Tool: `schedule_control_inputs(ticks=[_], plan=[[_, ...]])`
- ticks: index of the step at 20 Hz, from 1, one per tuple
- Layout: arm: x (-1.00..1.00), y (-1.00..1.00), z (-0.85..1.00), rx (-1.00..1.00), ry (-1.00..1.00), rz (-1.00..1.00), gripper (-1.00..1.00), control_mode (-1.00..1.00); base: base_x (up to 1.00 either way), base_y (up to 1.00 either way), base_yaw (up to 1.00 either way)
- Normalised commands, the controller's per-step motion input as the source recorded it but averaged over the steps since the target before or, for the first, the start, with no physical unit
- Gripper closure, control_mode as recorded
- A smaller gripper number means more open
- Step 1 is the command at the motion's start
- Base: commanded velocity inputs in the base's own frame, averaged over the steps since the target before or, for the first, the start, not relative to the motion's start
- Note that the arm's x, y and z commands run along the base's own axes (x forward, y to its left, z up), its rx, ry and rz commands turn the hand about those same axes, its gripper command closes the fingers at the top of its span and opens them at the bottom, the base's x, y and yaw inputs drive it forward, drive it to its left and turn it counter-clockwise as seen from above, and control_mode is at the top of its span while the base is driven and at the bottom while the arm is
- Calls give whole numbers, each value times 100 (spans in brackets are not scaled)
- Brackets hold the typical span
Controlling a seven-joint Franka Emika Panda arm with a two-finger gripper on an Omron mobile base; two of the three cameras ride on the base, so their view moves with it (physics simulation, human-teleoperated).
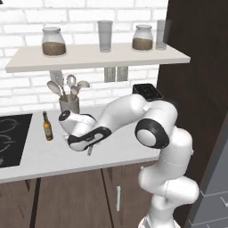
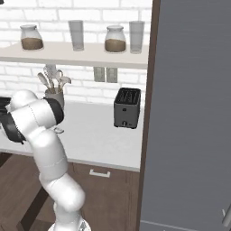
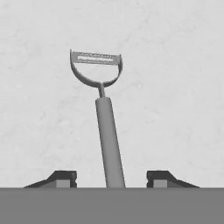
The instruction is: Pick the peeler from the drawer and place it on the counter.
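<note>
1. In the left base view, the white arm's two-finger gripper (image 1: 89, 149) is seen low over the long pale grey-white counter (image 1: 53, 156), pointing down at it. A slim grey metal peeler (image 1: 90, 151) is glimpsed just under the gripper, at the counter surface; whether it rests flat cannot be told from here. A small brown glass bottle (image 1: 47, 126) stands upright on the counter to the gripper's left, well apart from it. A grey cup of pale spoons and a whisk (image 1: 69, 95) stands behind the bottle near the white brick wall. A black cooktop (image 1: 12, 138) is set into the counter at the far left. On the pale wall shelf (image 1: 98, 58) above, two glass jars and two tumblers are lined up.

2. In the right base view, the same counter (image 2: 99, 140) is seen with a dark boxy toaster (image 2: 127, 108) standing on it, to the right of the utensil cup (image 2: 54, 88). The gripper is hidden behind the arm.

3. In the hand view, the peeler (image 3: 105, 122) is seen against the pale counter (image 3: 175, 87), its straight handle running between the two dark fingertips (image 3: 63, 178) and its forked head with the blade pointing away. The jaws are held partly apart, with a clear gap on each side of the handle, so nothing is gripped.
</note>
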Motion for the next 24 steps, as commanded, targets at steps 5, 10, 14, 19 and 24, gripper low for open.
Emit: schedule_control_inputs(ticks=[5,10,14,19,24], plan=[[-79,-55,100,22,-23,-7,-100,-100,0,0,0],[-100,-100,100,29,-41,-4,-100,-100,0,0,0],[-100,-100,100,32,-41,0,-100,-100,0,0,0],[-100,-100,72,37,-35,0,-100,-100,0,0,0],[-100,-100,13,34,-33,0,-100,-100,0,0,0]])
